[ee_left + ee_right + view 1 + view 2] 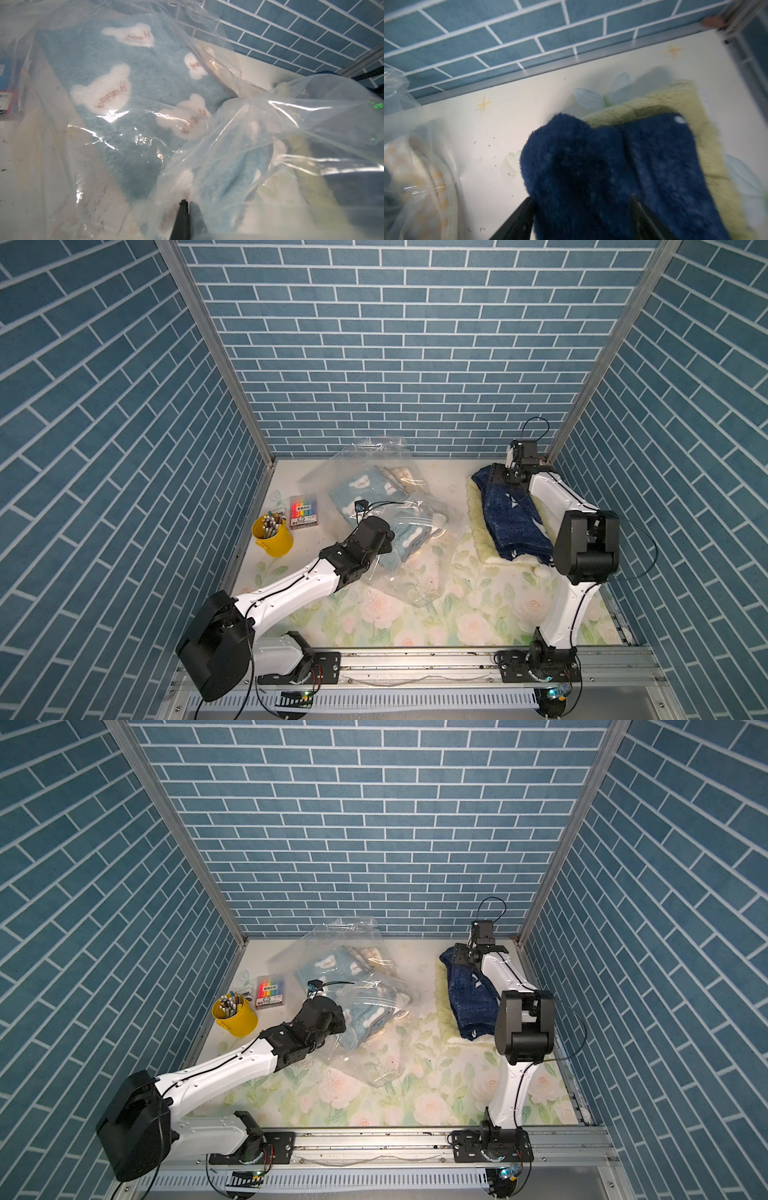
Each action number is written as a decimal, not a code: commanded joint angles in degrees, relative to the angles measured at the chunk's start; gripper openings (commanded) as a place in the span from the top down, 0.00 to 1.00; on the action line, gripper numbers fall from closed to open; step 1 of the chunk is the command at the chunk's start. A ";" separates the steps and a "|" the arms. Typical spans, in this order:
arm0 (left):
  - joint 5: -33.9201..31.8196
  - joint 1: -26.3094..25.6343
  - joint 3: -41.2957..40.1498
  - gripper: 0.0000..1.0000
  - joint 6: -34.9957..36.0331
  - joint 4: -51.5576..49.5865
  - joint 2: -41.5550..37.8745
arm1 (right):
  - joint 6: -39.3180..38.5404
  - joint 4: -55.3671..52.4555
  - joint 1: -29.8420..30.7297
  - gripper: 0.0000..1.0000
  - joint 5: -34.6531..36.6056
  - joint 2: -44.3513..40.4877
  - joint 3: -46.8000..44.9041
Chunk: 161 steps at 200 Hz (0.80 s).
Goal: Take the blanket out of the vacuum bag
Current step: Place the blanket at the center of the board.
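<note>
The left gripper (pixel 186 203) clamps a fold of the crinkly transparent plastic vacuum bag (pixel 415 506), the pale-blue bear-print blanket (pixel 128 83) inside; the right gripper (pixel 581 198) gapes astride the navy plush blanket (pixel 511 514) (out, atop a yellow-green fleece (pixel 654 101)); rising, it might snag the pile, dragging it off.

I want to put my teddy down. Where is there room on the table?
Most room: the front of the flowery table, between the rail and the vacuum bag. A smaller patch at the back wall, between bag and navy blanket. Crowded: the left edge, with yellow pen bucket and marker pack.
</note>
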 commanded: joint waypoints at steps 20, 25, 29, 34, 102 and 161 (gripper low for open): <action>1.54 0.47 -0.94 1.00 0.75 1.76 -1.37 | 0.63 -7.06 5.59 0.26 15.48 -18.52 -11.04; 1.62 0.45 -1.23 1.00 0.72 1.99 -1.57 | 0.77 -7.73 7.25 0.27 16.19 -20.25 -13.05; 1.65 0.43 -1.36 1.00 0.71 2.17 -1.70 | 1.06 -8.37 8.70 0.27 16.66 -21.48 -14.69; 1.85 0.45 -1.54 1.00 0.57 2.41 -1.77 | 1.54 -9.09 10.29 0.29 17.03 -22.95 -16.77; 5.14 0.42 -3.21 1.00 0.13 5.27 -0.59 | 9.14 -13.58 17.26 0.39 17.73 -38.08 -41.32; 4.04 0.41 -4.54 1.00 -0.03 4.87 -2.47 | 10.18 -10.04 17.30 0.31 24.14 -29.54 -44.33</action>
